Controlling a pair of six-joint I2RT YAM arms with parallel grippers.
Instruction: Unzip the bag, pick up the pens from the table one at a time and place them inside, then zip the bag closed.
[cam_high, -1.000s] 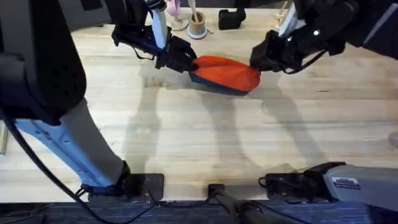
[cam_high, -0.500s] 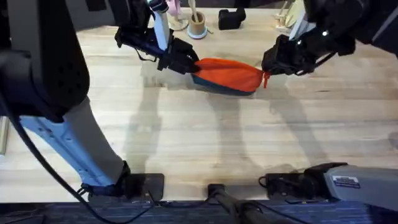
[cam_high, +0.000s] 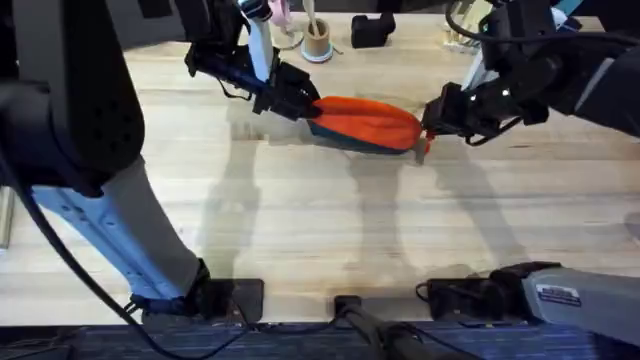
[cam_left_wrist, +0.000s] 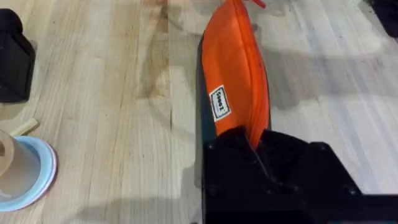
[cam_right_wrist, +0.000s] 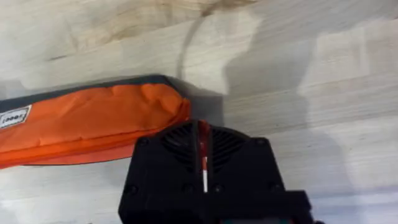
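The left gripper (cam_high: 300, 100) is clenched on the left end of the bag (cam_high: 365, 122), holding it up off the table (cam_high: 320, 230). In the left wrist view the orange fabric runs straight into the black fingers (cam_left_wrist: 249, 155), with the zipper seam running along the pouch away from them.

The bag is held on its side toward the far middle of the table — an elongated oval pouch of matte woven orange cloth over a dark navy lower edge, bearing a small white label (cam_left_wrist: 218, 102).

At the bag's right end, the right gripper (cam_high: 432, 122) grasps the thin orange-red pull tab (cam_right_wrist: 203, 158), which stands between its fingers.

Judged step: zipper travel, with the pull at the right end. Whether the seam is fully shut cannot be determined. The next move is to release the pull tab, then the bag's left end.

The table is pale, smooth butcher-block planking.
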